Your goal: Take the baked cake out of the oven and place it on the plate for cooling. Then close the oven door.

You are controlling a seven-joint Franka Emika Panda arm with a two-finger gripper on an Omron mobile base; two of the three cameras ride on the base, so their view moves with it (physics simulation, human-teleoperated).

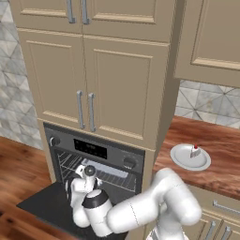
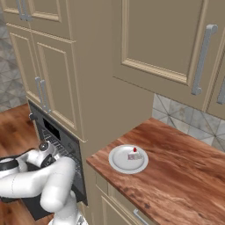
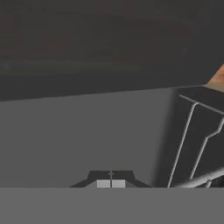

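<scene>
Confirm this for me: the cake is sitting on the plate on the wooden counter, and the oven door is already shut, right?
Not quite. The cake does sit on the plate on the wooden counter, but the oven door hangs open, as the left base view shows.

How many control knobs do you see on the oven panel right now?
2: one knob at the left end of the oven panel, the other knob at its right end, flanking the display.

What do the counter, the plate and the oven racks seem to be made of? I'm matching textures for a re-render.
Counter: looks like polished reddish-brown wood, with visible grain streaks.
Plate: probably glazed ceramic, uniform white-grey with a smooth raised rim.
Oven racks: apparently bare metal wire, thin pale rods against the dark oven cavity.
</scene>
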